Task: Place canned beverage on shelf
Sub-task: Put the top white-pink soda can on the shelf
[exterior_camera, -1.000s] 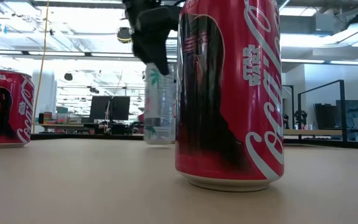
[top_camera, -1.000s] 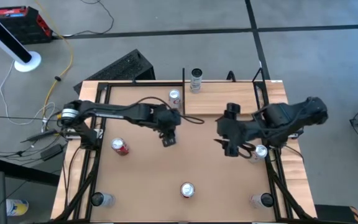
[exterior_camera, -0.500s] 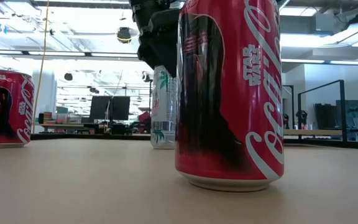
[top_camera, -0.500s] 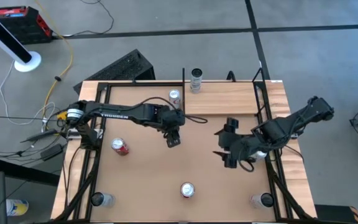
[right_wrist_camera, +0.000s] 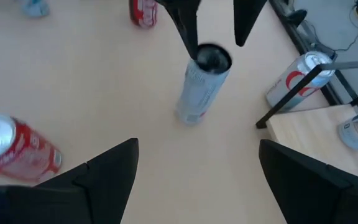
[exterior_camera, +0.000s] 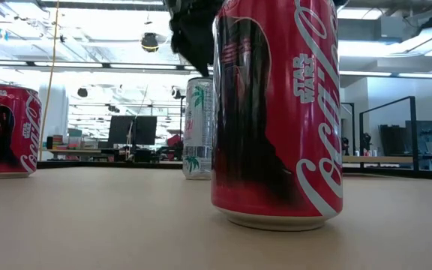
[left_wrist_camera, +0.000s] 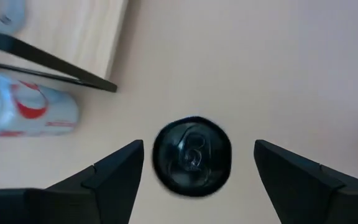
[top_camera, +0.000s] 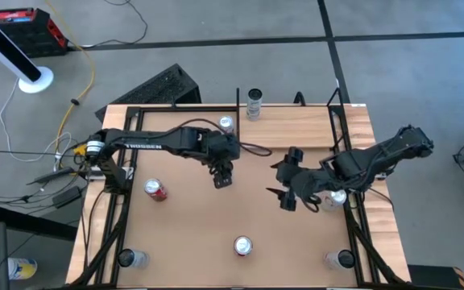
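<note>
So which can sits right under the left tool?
The slim white can with the dark top, standing on the bare table below the open left tool. The red cans stand farther off.

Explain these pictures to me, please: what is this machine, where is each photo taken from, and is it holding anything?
It is a robot with two dark arms at a table. Each arm ends in a two-finger end effector. One picture looks straight down from above, one looks level across the tabletop, and two come from cameras on the arms' wrists.

Drink cans stand about the table, such as a red can close to the low camera. At the far edge sits a pale wooden shelf where the cans should go.

The left end effector hovers open over a slim silver can, with its fingers apart and clear of the can. The right end effector is open and empty beside it. Nothing is held.
</note>
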{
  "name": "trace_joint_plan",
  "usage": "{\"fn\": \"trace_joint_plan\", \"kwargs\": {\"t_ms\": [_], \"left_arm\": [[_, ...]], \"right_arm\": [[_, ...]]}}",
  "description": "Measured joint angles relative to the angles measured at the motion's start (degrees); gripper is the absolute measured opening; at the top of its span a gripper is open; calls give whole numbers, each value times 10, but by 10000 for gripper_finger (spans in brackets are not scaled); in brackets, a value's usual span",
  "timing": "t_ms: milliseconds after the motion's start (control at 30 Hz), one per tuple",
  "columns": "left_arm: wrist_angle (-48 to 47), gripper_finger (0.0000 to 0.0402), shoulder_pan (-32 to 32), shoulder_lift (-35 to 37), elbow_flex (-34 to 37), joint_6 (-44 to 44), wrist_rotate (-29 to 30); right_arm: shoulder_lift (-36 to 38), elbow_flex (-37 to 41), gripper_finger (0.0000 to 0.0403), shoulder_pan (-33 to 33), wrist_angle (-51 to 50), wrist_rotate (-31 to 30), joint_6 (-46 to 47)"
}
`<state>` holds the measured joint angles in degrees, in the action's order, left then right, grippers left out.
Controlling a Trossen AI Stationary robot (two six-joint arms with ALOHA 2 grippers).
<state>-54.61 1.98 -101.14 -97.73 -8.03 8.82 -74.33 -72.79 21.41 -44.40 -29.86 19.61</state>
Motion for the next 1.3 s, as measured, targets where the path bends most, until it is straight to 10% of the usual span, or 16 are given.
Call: {"fn": "trace_joint_plan", "kwargs": {"t_ms": [233,433,833,1300], "left_arm": [[-116,291,0,21,-73,66,93],[-178,291,13,126,14,72,116],[143,291,15,535,434,56,121],[205,291,17,637,483,313,239]], "right_arm": [[-42,47,356,-29,159,-29,8],[-109,96,356,-34,338,-87,-15],[-239,105,356,-67,630,-171,-51],[-263,102,356,-105,622,-167,5]]}}
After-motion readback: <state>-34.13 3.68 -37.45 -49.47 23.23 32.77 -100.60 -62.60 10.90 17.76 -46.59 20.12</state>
